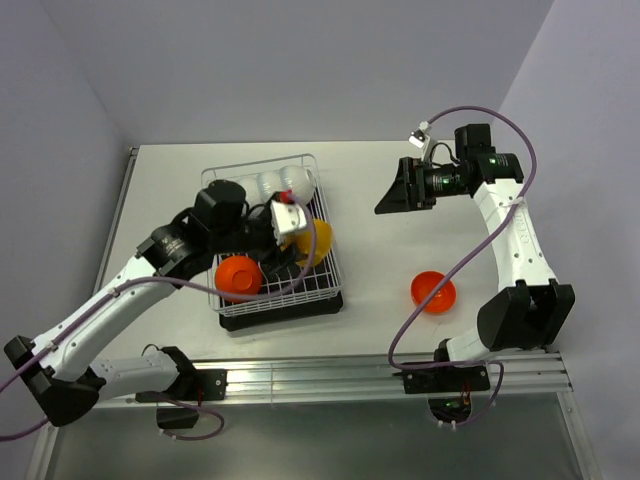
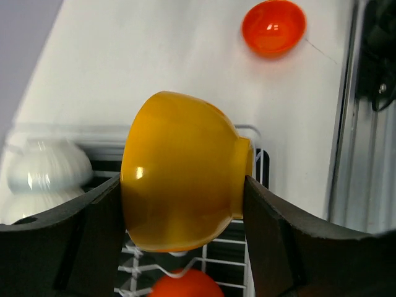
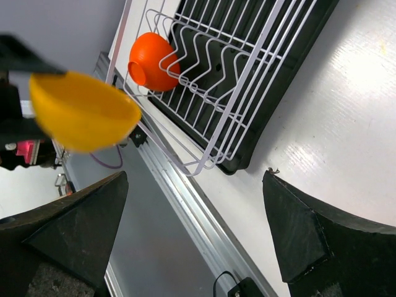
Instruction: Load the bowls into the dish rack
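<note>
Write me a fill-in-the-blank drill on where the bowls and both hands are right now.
1. The left hand grips a bowl whose colour is ____.
2. The right hand is open and holds ____.
3. The red-orange bowl on the table lies nearest the base of the ____ arm.
4. The bowls at the far end of the dish rack are coloured ____.
Missing words: yellow, nothing, right, white.
</note>
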